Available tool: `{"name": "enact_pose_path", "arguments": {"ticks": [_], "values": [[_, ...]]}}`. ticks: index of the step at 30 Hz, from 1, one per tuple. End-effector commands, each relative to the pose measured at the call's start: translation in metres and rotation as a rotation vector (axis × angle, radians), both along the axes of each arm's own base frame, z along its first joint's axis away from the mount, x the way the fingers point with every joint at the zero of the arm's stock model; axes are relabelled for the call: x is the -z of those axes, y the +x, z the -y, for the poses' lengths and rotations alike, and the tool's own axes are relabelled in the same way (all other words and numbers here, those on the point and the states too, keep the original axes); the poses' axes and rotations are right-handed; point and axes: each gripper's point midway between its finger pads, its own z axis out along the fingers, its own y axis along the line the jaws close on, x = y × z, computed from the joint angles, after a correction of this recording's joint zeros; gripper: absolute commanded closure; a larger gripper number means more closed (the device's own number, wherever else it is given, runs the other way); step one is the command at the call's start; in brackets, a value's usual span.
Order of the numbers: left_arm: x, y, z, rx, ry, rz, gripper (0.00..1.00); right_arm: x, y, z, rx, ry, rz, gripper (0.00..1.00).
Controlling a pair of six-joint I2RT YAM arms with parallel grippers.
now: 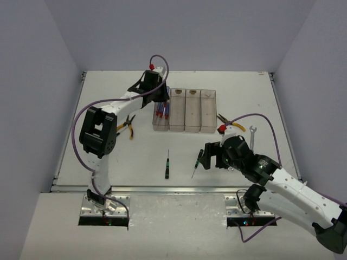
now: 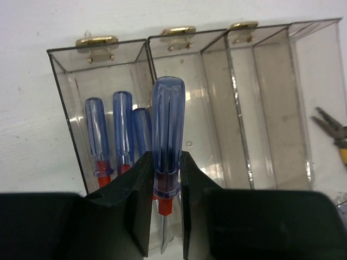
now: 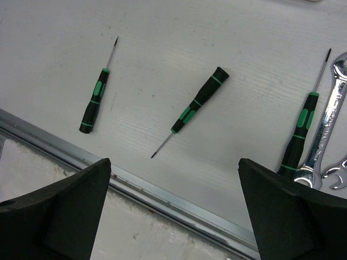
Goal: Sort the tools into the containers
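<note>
Black fingers of the left gripper (image 1: 160,102) hang over the end bin (image 1: 160,130) in the row of clear bins (image 1: 193,111), seen from the top. The right gripper (image 1: 204,158) hangs well above the table, with one black-and-green screwdriver (image 1: 195,168) under its tips.

From the left wrist, the jaws are squeezed tight on a blue-handled screwdriver (image 2: 167,135). Its handle points away from the gripper. Just ahead and below, three more blue screwdrivers (image 2: 122,130) lie in the end bin. The held handle lines up close to the wall between that bin and the next one.

From the right wrist, the two fingers (image 3: 59,211) stand wide apart and hold nothing. Three black-and-green screwdrivers lie ahead. The one on the right (image 3: 301,135) is just beside a silver wrench (image 3: 325,127).

If the left gripper lets go here, the screwdriver could hit that wall and tip into the wrong bin. If the right gripper goes for the right-hand screwdriver, it might pinch the wrench too, because they lie so close.
</note>
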Motion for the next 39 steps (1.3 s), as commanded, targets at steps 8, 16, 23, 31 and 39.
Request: {"name": "enact_pose_path", "arguments": {"ticks": [8, 16, 23, 31, 39], "values": [[-0.009, 0.01, -0.007, -0.078, 0.014, -0.018, 0.42, -0.01, 0.008, -0.004, 0.007, -0.007, 0.007, 0.01], [-0.106, -0.051, -0.019, -0.17, -0.128, 0.092, 0.0, 0.018, 0.007, 0.001, 0.112, -0.068, -0.118, 0.01], [-0.118, -0.164, -0.065, -0.211, -0.182, 0.154, 0.0, 0.055, 0.013, 0.008, 0.251, -0.151, -0.22, 0.01], [-0.083, -0.238, -0.101, -0.197, -0.103, 0.114, 0.0, 0.086, 0.029, -0.005, 0.308, -0.208, -0.276, 0.15], [-0.126, -0.276, -0.088, -0.043, -0.213, 0.193, 0.0, 0.108, 0.046, -0.018, 0.364, -0.253, -0.316, 0.28]]}}
